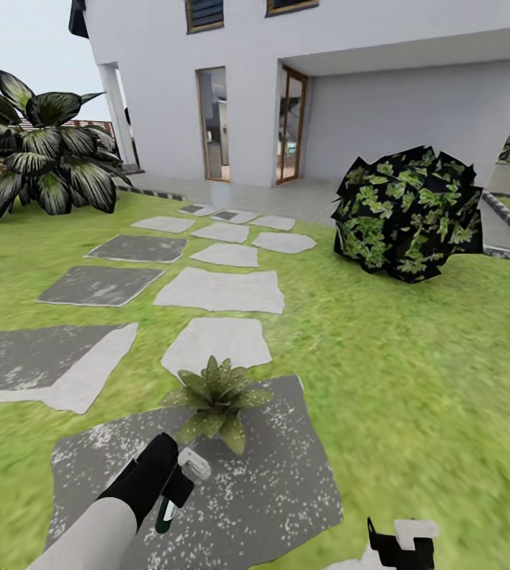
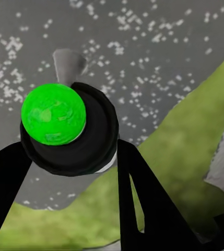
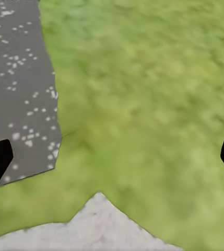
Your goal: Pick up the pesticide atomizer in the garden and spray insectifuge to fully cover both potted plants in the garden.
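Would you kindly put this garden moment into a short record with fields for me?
setting: lawn with grey stepping stones, white house behind
left hand: shut on the pesticide atomizer, nozzle toward the plant
right hand: open, holding nothing, over grass
potted plant: low rosette at the speckled slab's far edge, just ahead of the atomizer
other plants: dark shrub at right, broad-leaved plant at left

One potted plant (image 1: 217, 398), one pesticide atomizer (image 1: 180, 481). One dark-leaved shrub (image 1: 407, 212), one big striped-leaf plant (image 1: 43, 150). Grey stepping stones (image 1: 222, 290): about a dozen in head view; exact count unclear at the far end.
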You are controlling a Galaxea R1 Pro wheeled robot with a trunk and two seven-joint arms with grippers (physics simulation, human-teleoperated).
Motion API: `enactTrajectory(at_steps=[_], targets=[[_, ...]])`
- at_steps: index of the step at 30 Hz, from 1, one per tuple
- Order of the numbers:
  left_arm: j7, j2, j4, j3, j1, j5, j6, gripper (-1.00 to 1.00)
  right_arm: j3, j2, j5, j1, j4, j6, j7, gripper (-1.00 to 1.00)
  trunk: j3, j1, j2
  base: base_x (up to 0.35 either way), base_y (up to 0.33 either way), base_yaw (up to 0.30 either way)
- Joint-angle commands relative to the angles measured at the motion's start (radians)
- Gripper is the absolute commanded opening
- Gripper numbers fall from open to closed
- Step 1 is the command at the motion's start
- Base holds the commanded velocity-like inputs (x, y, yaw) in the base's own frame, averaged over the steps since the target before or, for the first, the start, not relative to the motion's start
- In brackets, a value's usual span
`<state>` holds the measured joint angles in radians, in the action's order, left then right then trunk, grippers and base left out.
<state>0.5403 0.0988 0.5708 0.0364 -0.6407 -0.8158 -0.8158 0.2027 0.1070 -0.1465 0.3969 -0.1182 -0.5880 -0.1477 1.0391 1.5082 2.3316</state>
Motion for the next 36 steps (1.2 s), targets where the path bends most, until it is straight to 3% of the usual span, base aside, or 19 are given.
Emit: enactTrajectory(at_steps=[1, 16, 29, 36], targets=[[0.009, 0.001, 0.001, 0.004, 0.0, -0.011, -0.002, -1.0, 0.009, 0.0, -0.009, 0.0, 0.0, -0.003, -0.003, 1.0, 0.001, 0.0, 0.0, 0.035, -0.032, 0.058], [0.009, 0.002, 0.001, 0.004, 0.0, -0.011, -0.002, -1.0, 0.009, 0.0, -0.008, 0.0, 0.0, -0.003, -0.003, 1.0, 0.001, 0.0, 0.0, 0.129, -0.227, 0.011], [0.009, 0.004, 0.001, 0.002, 0.0, -0.014, -0.002, -1.0, 0.009, 0.0, -0.008, 0.0, 0.0, -0.003, -0.003, 1.0, 0.001, 0.0, 0.0, 0.021, -0.235, 0.264], [0.009, 0.002, 0.001, 0.002, 0.0, -0.014, -0.003, -1.0, 0.009, 0.0, -0.008, 0.0, 0.0, -0.003, -0.003, 1.0, 0.001, 0.0, 0.0, -0.008, -0.033, 0.277]])
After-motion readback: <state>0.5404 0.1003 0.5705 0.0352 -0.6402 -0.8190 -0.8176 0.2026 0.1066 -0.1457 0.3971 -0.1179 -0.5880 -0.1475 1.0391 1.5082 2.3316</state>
